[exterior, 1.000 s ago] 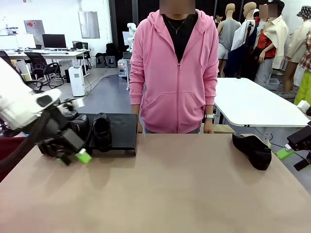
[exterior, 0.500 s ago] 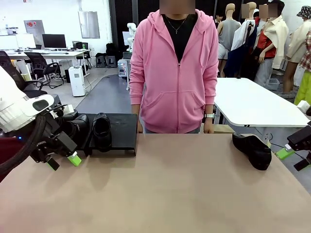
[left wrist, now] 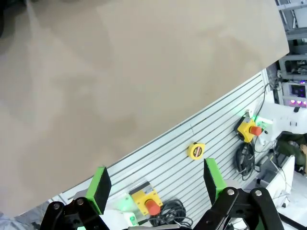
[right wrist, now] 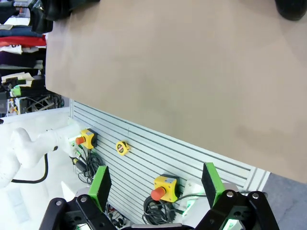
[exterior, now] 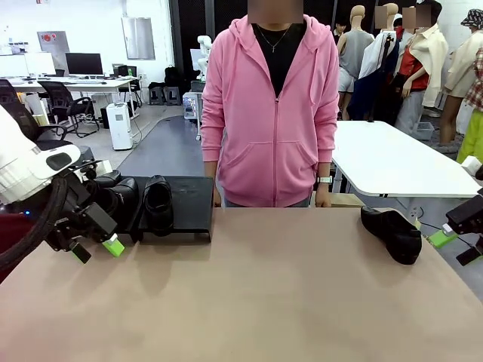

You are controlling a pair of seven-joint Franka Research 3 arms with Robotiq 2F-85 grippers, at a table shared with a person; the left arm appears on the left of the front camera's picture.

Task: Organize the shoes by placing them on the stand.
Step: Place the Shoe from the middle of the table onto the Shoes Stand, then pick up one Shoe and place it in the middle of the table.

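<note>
The black stand (exterior: 185, 205) sits at the table's far left. One glossy black shoe (exterior: 158, 204) rests on it, and a second shoe (exterior: 122, 196) beside it is partly hidden by my left arm. Another shoe (exterior: 391, 233) lies on the table at the far right; its toe shows in the right wrist view's top corner (right wrist: 292, 8). My left gripper (exterior: 96, 250) hangs open and holds nothing, left of and in front of the stand, its green pads (left wrist: 100, 188) wide apart. At the right edge my right gripper (exterior: 454, 247) stands open beside that shoe, its pads (right wrist: 211, 182) apart.
A person in a pink hoodie (exterior: 273, 113) stands at the far side, hands at the table edge. The tan tabletop (exterior: 264, 294) stretches bare between the stand and the right shoe. Below the near edge runs a slatted panel (left wrist: 192, 158) with button boxes.
My left gripper has drawn back to the left, away from the stand's front. The right arm and the shoes have not moved.
</note>
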